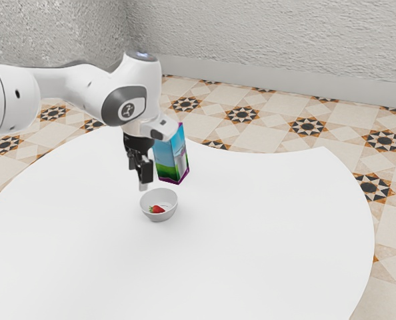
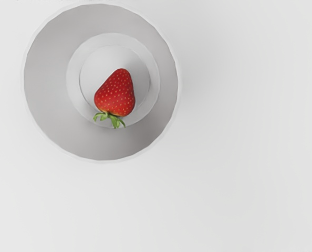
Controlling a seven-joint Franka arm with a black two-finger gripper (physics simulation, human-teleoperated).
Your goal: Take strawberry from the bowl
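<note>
In the exterior view my gripper (image 1: pixel 143 180) hangs a little above the table, just beyond the white bowl (image 1: pixel 170 210) and slightly toward the exterior view's left. The red strawberry (image 1: pixel 158 209) lies inside that bowl. From my hand's camera the strawberry (image 2: pixel 115 93) rests on its side on the bottom of the bowl (image 2: pixel 45 79), its green leaves near the edge of the flat base. Whether my gripper is open or shut cannot be made out.
A tall blue and green carton (image 1: pixel 171 155) with purple edges stands behind the bowl, close to my hand. The white table (image 1: pixel 271 220) has a curved edge, with patterned floor tiles beyond it.
</note>
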